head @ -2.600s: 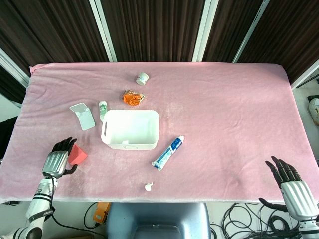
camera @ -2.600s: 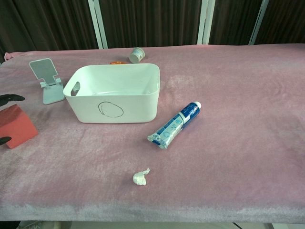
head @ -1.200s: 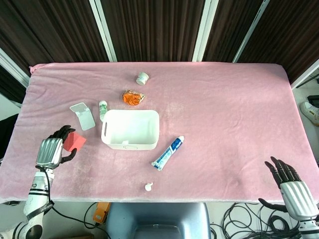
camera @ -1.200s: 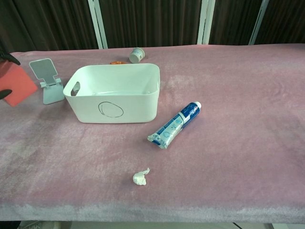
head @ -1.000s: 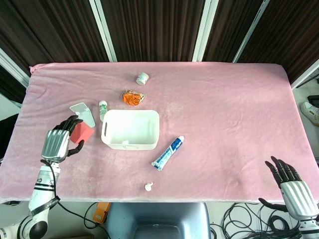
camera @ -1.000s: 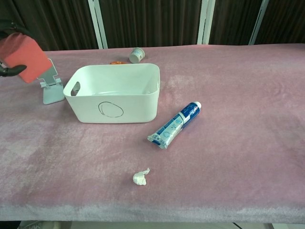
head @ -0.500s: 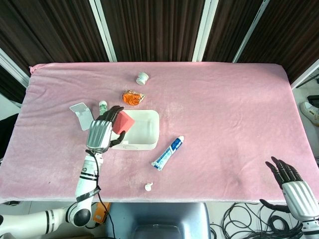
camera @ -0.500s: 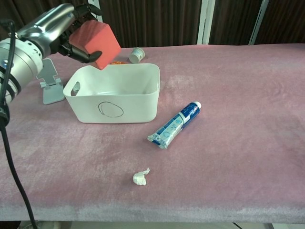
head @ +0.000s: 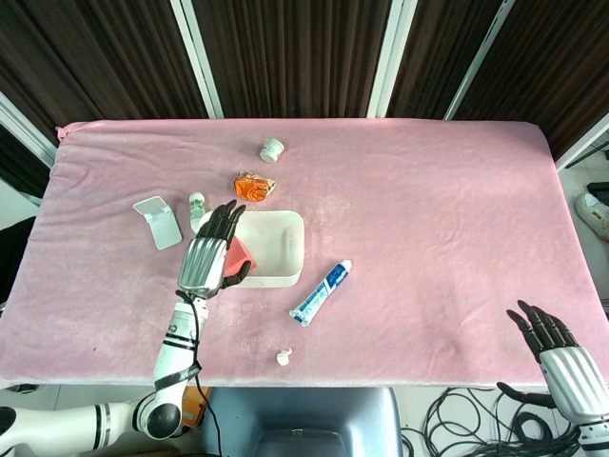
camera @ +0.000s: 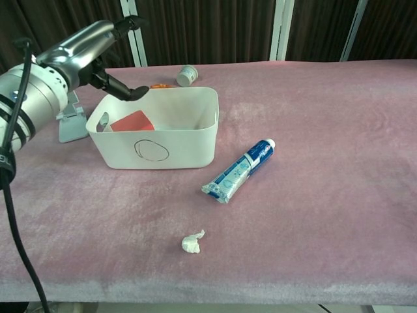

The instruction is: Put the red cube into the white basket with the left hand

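Observation:
The red cube (camera: 132, 121) lies inside the white basket (camera: 163, 149), against its left wall. In the head view only a corner of the red cube (head: 243, 253) shows beside the hand, within the white basket (head: 293, 249). My left hand (head: 209, 251) hovers above the basket's left end with fingers spread and nothing in it. In the chest view the left hand (camera: 91, 55) hangs over the basket's left rim. My right hand (head: 555, 345) is off the table's front right corner, fingers apart and empty.
A toothpaste tube (head: 321, 292) lies right of the basket, and a white scrap (head: 284, 358) near the front edge. A phone stand (head: 159, 221) and a small bottle (head: 197, 203) sit left of the basket. Behind it are an orange packet (head: 252, 186) and a white jar (head: 272, 149).
The left hand carried the cube from the table's left side up over the basket, then spread its fingers. The cube dropped into the basket. The right hand stayed still.

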Motion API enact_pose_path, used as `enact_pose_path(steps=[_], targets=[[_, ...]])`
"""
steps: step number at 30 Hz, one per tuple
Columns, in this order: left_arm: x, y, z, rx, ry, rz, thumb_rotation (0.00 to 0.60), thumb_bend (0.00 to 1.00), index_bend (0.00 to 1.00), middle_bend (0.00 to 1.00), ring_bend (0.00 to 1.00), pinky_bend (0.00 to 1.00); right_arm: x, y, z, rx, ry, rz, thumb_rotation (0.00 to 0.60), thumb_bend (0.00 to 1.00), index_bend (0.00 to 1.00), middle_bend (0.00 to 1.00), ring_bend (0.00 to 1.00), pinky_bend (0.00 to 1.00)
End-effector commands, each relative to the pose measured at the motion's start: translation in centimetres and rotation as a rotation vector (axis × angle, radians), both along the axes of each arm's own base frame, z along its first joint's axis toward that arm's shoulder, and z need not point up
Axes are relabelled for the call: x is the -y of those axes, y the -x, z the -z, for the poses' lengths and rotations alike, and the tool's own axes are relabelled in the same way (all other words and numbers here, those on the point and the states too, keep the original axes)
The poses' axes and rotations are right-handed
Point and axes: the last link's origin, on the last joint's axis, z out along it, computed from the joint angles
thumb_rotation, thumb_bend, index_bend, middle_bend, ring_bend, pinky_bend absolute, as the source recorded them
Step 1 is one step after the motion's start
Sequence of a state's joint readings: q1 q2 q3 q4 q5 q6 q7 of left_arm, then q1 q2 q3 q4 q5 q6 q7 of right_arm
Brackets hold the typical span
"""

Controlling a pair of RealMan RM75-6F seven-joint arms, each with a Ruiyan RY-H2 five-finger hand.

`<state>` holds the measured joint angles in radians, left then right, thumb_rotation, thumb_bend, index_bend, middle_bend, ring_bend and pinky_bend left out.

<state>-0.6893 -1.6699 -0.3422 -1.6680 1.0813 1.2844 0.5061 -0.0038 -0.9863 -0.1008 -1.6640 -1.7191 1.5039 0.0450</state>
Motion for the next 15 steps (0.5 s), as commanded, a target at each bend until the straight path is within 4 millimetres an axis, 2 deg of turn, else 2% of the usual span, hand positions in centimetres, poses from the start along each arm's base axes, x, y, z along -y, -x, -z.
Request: enact_pose_path(steps=[1, 5, 9, 12, 15], targets=[[1.7, 2.3, -1.9, -0.11, -0.018, 0.005, 0.6, 0.32, 0.0, 0.0, 0.0, 0.2, 0.0, 0.0, 0.0, 0.0, 0.001, 0.0, 0.6, 0.1, 0.0, 0.0, 0.01, 0.23], [4.5, 7.1, -5.3, -0.271, -0.065, -0.017, 0.6, 0.33, 0.0, 0.0, 0.0, 0.2, 0.0, 0.0, 0.1, -0.002, 0.008, 0.005, 0.6, 0.1, 0.0, 0.0, 0.01, 0.23], [8.3, 13.2, -8.1, -0.378, -0.038, -0.1, 0.6, 0.34, 0.0, 0.0, 0.0, 0.19, 0.0, 0.0, 0.3, -0.007, 0.017, 0.009, 0.6, 0.1, 0.0, 0.0, 0.01, 0.23], [10.8, 16.3, -9.2, -0.314, 0.019, -0.177, 0.6, 0.34, 0.0, 0.0, 0.0, 0.18, 0.0, -0.1, 0.5, -0.01, 0.024, 0.006, 0.6, 0.1, 0.0, 0.0, 0.01, 0.23], [12.3, 18.4, -9.8, -0.243, 0.048, -0.193, 0.6, 0.34, 0.01, 0.0, 0.0, 0.18, 0.1, -0.1, 0.8, -0.015, 0.025, 0.007, 0.6, 0.1, 0.0, 0.0, 0.01, 0.23]])
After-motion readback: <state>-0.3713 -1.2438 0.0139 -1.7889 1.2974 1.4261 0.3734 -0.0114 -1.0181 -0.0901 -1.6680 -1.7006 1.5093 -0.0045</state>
